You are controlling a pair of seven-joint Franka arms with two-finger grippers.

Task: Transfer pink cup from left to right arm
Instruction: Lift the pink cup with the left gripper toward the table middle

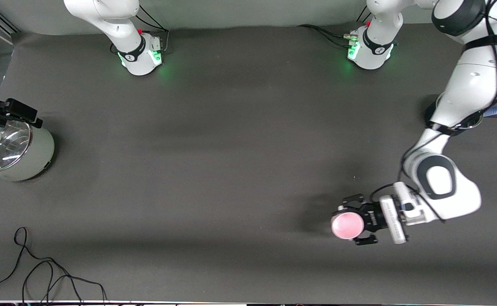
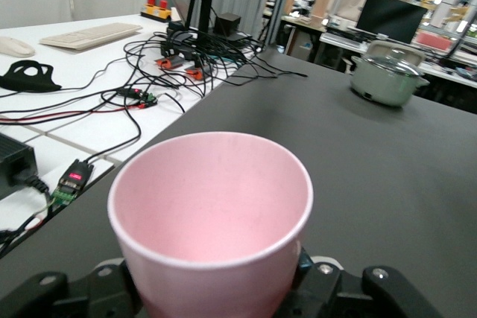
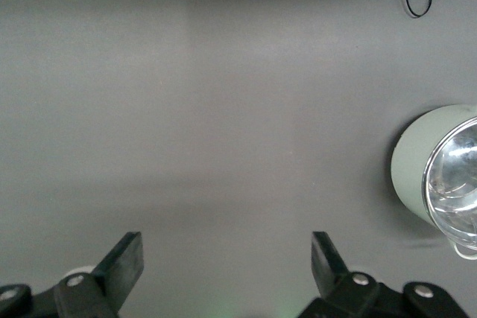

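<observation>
Pink cup (image 1: 347,225) upright, clamped in left pincer (image 1: 361,219)

Mid-table is left bare, so wide passage is offered btwn the arms' ends. Right arm's end is blocked by a lidded pot (image 1: 12,151); near edge there by a loose cable (image 1: 40,272). Left arm's end is taken up by the left gripper (image 1: 361,221) w/ pink cup (image 1: 347,225).

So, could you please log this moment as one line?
left gripper: shut on pink cup, upright, above table | right gripper: open, empty, near pot | handover: not yet
</observation>
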